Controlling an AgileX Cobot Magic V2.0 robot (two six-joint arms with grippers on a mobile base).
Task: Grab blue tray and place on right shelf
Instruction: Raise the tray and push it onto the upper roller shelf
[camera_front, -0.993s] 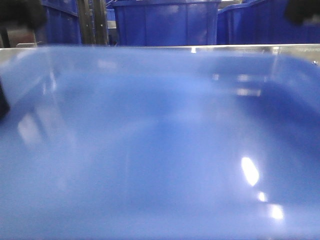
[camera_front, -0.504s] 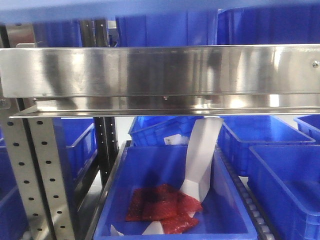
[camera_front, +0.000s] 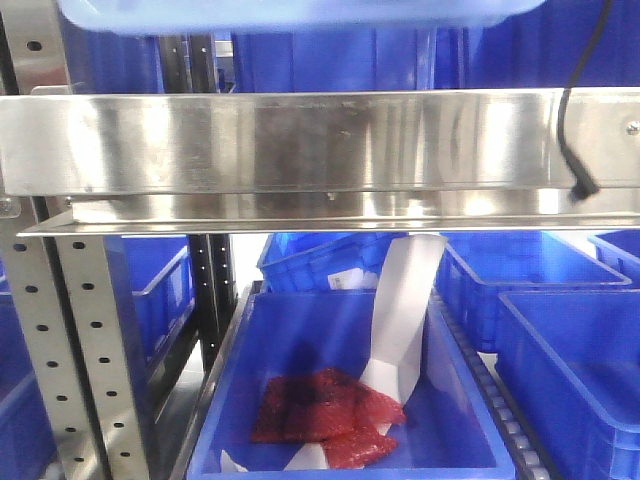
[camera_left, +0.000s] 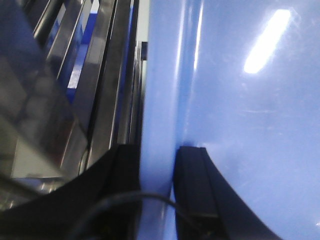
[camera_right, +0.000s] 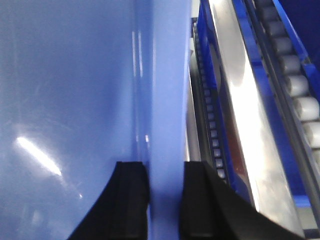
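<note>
Blue tray (camera_front: 290, 12): held up above the right shelf (camera_front: 300, 140), with only its underside showing at the top of the front view, so it is not yet resting on the shelf.
Left gripper (camera_left: 157, 170): its 2 black fingers are pinched onto the tray's left rim, 1 on the outside and 1 on the inside wall, with only the wall's thickness between them.
Right gripper (camera_right: 165, 190): the same hold on the tray's right rim, fingers narrowed onto the wall.
Why 2 arms: the tray is wide and shallow, so a grip on each opposite rim probably keeps it level and stops it twisting.
Height above the shelf: likely kept so the tray's bottom clears the broad brushed front edge before moving in.
Below the shelf: a blue bin (camera_front: 340, 400) holding red packets (camera_front: 320, 405) and a white paper strip (camera_front: 400, 320).
Cable (camera_front: 575, 120): hangs in front of the shelf edge at the right, a possible snag.
Next: judged to be carrying the tray in over the shelf, then lowering it.
</note>
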